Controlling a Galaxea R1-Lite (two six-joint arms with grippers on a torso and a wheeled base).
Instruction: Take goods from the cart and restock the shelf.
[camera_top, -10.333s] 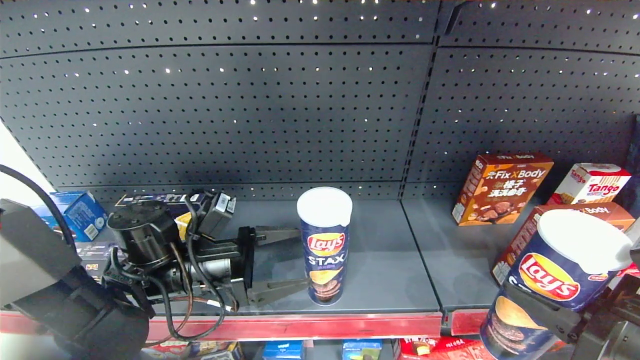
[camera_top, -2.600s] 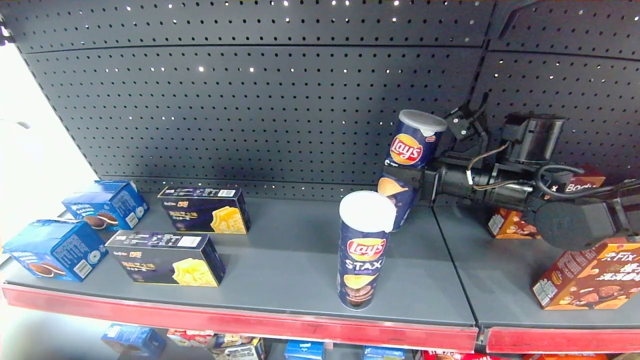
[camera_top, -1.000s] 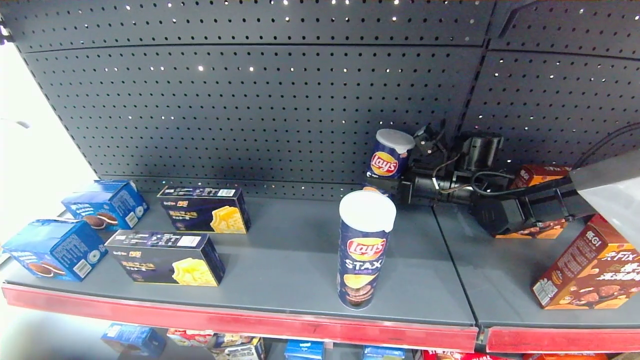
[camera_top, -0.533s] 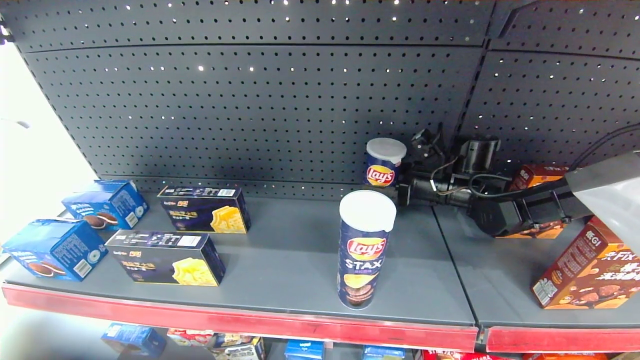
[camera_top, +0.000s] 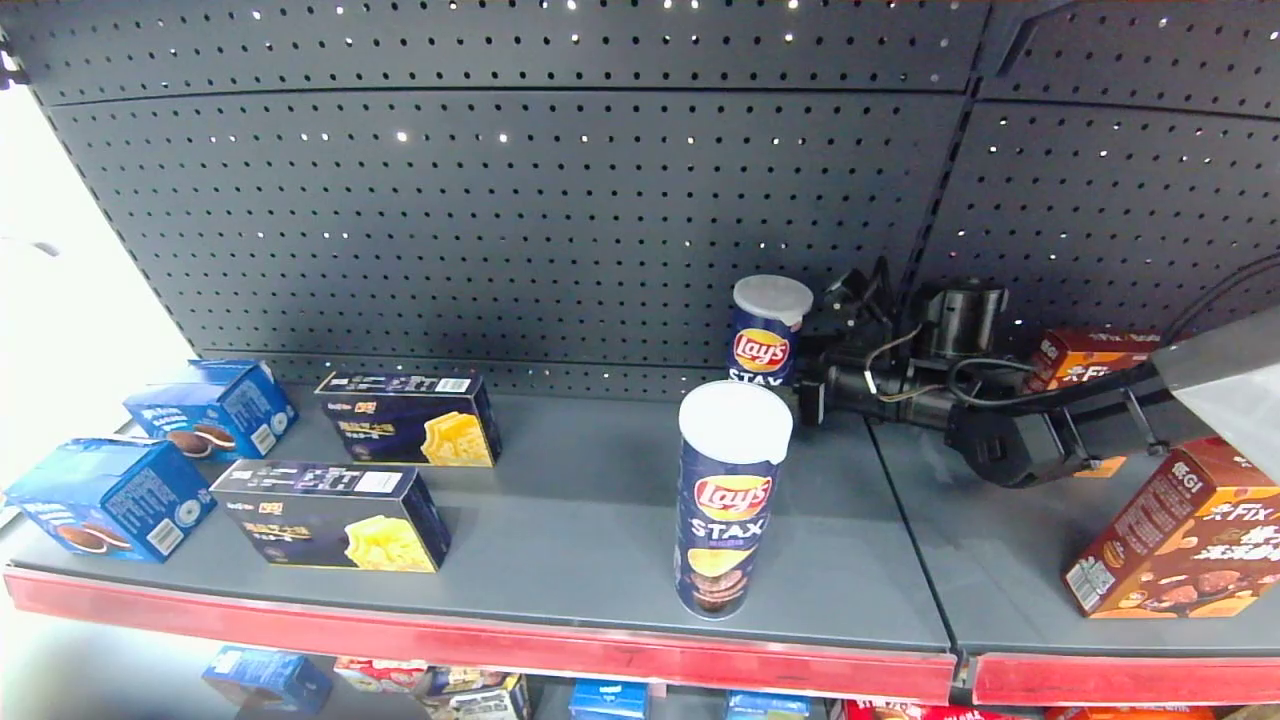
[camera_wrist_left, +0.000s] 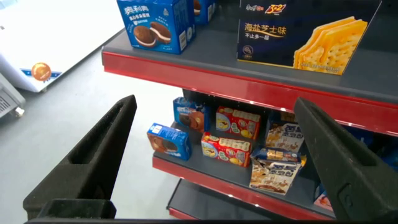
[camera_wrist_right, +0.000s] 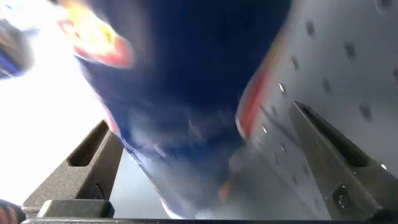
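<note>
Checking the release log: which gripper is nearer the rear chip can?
Right. The right gripper straddles the rear chip can, jaws open; the left gripper hangs out front, facing the red shelf edge.

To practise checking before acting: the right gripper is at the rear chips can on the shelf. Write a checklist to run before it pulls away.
1. Rear can upright: ok.
2. Its base flat on the shelf: cannot tell, the front can hides it.
3. Right gripper open: ok.
4. Both its fingers clear of the can: cannot tell, one side blurred.
5. Front can upright: ok.
6. Left gripper open, empty: ok.
</note>
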